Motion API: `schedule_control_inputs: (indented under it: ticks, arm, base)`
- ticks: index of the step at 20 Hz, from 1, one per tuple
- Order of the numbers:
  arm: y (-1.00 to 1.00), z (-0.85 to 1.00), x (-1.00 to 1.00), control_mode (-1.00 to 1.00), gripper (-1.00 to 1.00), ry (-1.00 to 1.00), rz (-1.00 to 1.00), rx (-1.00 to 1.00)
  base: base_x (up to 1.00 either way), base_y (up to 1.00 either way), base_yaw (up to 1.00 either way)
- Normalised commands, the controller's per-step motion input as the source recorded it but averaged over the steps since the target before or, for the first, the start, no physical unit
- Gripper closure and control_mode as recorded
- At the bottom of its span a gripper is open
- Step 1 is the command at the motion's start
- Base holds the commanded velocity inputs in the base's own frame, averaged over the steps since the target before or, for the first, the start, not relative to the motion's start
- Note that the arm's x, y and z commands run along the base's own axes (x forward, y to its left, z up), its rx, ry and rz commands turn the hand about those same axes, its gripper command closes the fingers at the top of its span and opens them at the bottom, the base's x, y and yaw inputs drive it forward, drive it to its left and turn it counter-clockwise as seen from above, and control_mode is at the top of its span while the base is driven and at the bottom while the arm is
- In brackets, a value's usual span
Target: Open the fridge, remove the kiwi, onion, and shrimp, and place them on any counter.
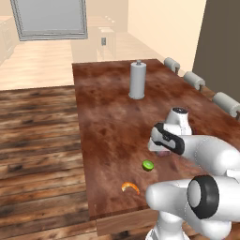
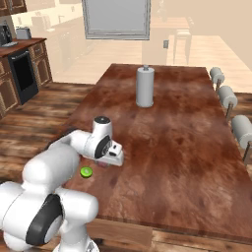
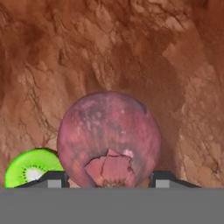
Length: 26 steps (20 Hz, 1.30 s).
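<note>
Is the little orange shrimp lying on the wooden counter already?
Yes, the shrimp lies on the counter near its front edge, close to the kiwi.

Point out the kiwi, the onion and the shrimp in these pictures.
kiwi [image 1: 148, 165]: left base view, middle of its green cut face.
onion [image 3: 109, 138]: hand view, centre of its purple skin.
shrimp [image 1: 130, 187]: left base view, middle of its orange curve.
</note>
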Motion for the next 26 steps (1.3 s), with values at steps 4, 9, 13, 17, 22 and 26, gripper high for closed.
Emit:
schedule_control_inputs:
  ticks: [4,9,13,17,22,26]
  arm:
    - [0.0,-0.44,0.31,-1.0,1.0,0.15,-0.04,0.0]
    - [-0.06,-0.45,0.18,-1.0,1.0,0.09,-0.03,0.0]
    - [-0.07,-0.52,0.04,-1.0,1.0,0.01,-0.03,0.0]
    - [-0.05,-0.56,0.0,-1.0,1.0,0.0,-0.02,0.02]
    - [-0.01,-0.64,-0.01,-1.0,1.0,-0.03,0.0,0.01]
    - [0.0,-0.21,-0.08,-1.0,-1.0,-0.11,0.0,0.04]
  base:
    - [0.0,0.0,0.0]
    - [0.0,0.0,0.0]
    - [0.0,0.0,0.0]
    - [0.0,0.0,0.0]
    - [0.0,0.0,0.0]
    - [0.0,0.0,0.0]
